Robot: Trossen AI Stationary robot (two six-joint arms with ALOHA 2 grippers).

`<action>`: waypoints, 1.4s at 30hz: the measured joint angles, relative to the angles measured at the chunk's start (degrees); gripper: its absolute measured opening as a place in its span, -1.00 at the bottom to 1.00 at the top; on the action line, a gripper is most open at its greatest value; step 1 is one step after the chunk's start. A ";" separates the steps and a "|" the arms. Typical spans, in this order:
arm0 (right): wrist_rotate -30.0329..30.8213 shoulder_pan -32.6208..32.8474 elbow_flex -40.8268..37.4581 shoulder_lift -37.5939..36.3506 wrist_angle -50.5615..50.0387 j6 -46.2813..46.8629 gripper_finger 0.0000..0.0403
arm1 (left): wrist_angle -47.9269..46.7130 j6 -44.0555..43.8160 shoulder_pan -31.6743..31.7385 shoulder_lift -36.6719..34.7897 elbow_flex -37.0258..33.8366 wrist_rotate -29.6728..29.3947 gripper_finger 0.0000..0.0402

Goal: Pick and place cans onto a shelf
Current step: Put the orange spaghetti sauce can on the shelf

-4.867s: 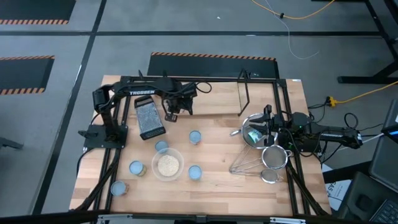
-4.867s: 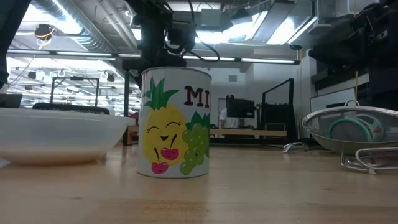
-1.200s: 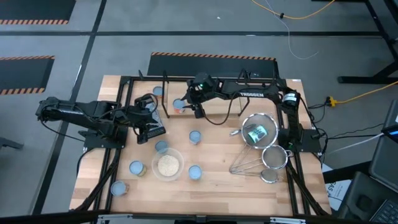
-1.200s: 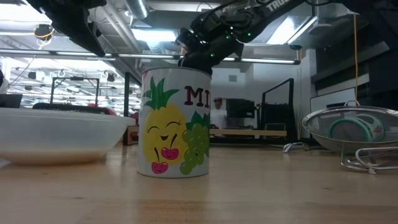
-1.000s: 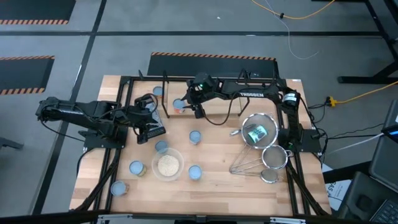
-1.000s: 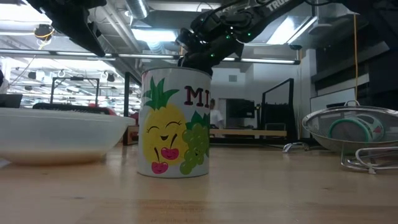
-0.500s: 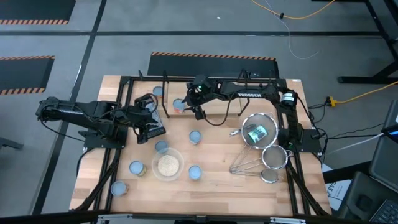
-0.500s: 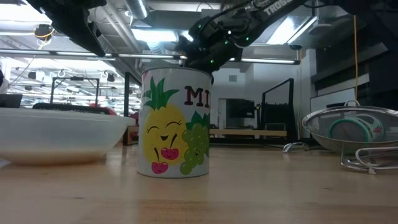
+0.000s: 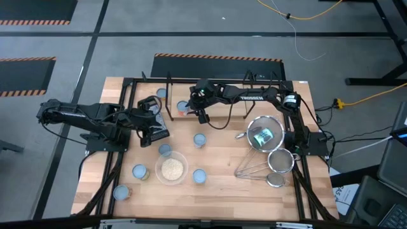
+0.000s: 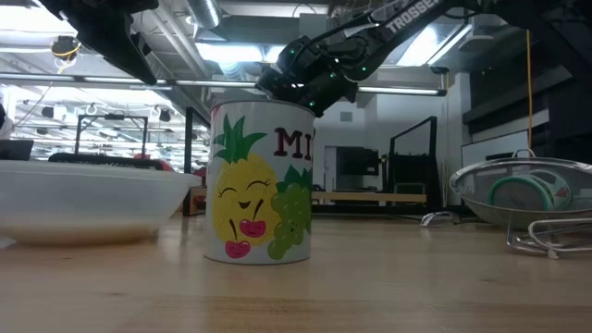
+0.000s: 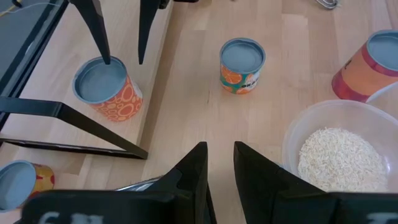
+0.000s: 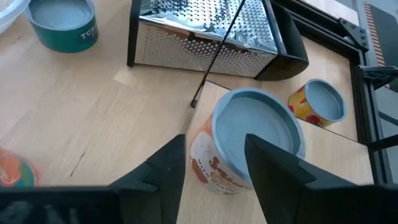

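- At the back of the table, the right gripper (image 9: 201, 112) hangs just beside an orange-labelled can (image 12: 256, 135) that stands upright on the shelf (image 12: 324, 158). Its fingers are partly open and hold nothing, and the can sits just beyond their tips.
- A second can (image 9: 160, 93) stands on the tabletop, just past the end of the board. Five more cans wait loose on the tabletop, among them one (image 9: 200, 140) near the middle and several around a bowl of rice (image 9: 172, 168).
- The left gripper (image 9: 148, 122) hovers by the grater (image 9: 154, 129), with only a narrow gap between its fingers and nothing in it.
- These tins look rigid and fairly light, and they will not dent under a firm squeeze. Their smooth printed sides could slip, though.
- The safest hold is probably across the round wall at mid-height, from above, with the fingers square to the tin so it stays upright.
- Compared with half a second earlier, the right arm has moved slightly closer to the shelved can. Its fingers were already apart then.
- The left arm has not shifted over the last second.
- Nearly five seconds ago only the right arm was folded back at its own side of the table; the left reached out over the back.
- The five loose cans lie where they lay then.
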 joint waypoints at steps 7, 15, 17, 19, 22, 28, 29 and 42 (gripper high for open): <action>1.23 0.00 0.04 1.89 1.76 -0.05 -0.21 | 0.00 0.00 0.00 -0.02 0.00 0.00 -0.65; 1.41 -0.02 0.15 2.55 2.52 -0.01 -0.21 | 0.01 0.00 0.00 -0.01 0.01 0.00 -0.65; 1.41 -0.02 0.13 2.61 2.77 0.20 -0.21 | 0.01 0.00 0.00 0.00 0.02 0.00 -0.65; 1.45 -0.02 0.13 2.61 2.75 0.22 -0.21 | 0.01 0.00 0.00 0.00 0.00 0.02 -0.65; 1.48 -0.02 0.11 2.61 2.75 0.22 -0.21 | 0.01 0.00 0.00 0.00 0.00 0.00 -0.65; 1.48 -0.02 0.09 2.65 2.71 0.27 -0.21 | 0.00 0.00 0.00 0.00 0.02 0.00 -0.65; 1.49 -0.02 0.09 2.65 2.71 0.28 -0.21 | 0.01 0.00 0.00 0.00 0.02 0.01 -0.65; 1.41 0.02 0.00 2.66 2.47 0.48 -0.77 | 0.01 0.00 0.00 0.00 0.02 0.01 -0.65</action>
